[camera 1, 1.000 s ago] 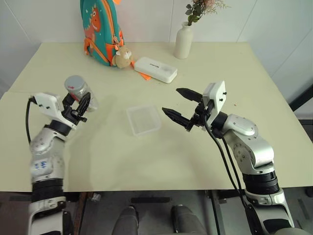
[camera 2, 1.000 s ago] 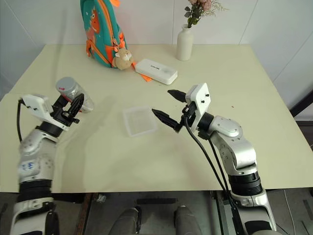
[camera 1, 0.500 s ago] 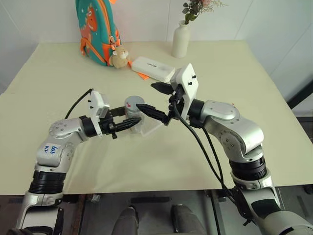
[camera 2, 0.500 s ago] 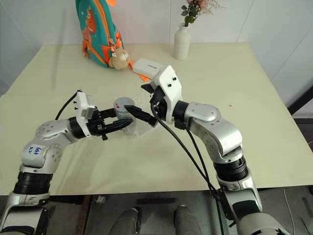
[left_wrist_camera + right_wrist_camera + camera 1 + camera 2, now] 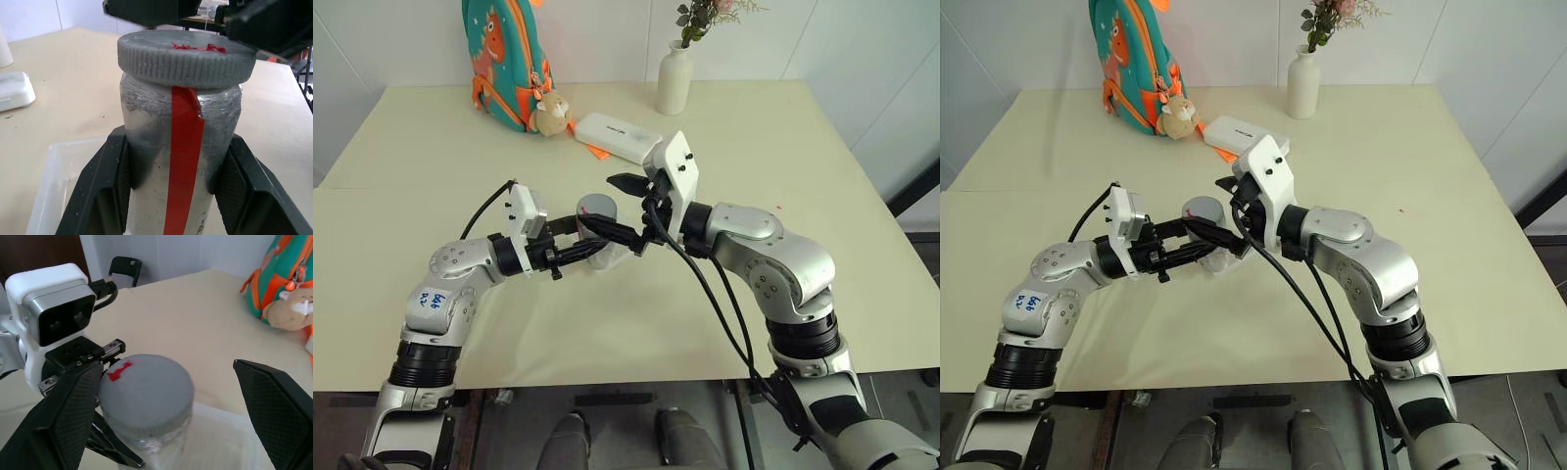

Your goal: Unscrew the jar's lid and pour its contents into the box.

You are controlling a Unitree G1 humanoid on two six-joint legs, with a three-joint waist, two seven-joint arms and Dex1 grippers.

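Note:
My left gripper [image 5: 592, 243] is shut on the jar [image 5: 146, 142], a small clear cylinder with a red strip down its side, held upright. Its fingers [image 5: 100, 191] clamp the lower body. The grey lid [image 5: 186, 58], marked with red, sits on top of the jar. My right gripper [image 5: 166, 367] is open, one finger [image 5: 63, 416] on each side of the lid and apart from it. The clear box [image 5: 49, 181] lies on the table right under and behind the jar. The contents are hidden behind the cloudy wall.
At the back of the cream table [image 5: 783, 147] stand a teal and orange backpack [image 5: 504, 59] with a plush toy [image 5: 551, 115], a white oblong case [image 5: 617, 137] and a white vase with flowers [image 5: 674, 83]. The table's near edge runs just below both forearms.
My left gripper has carried the jar from the table's left to the middle, over the box. My right gripper has swung left and now straddles the lid.

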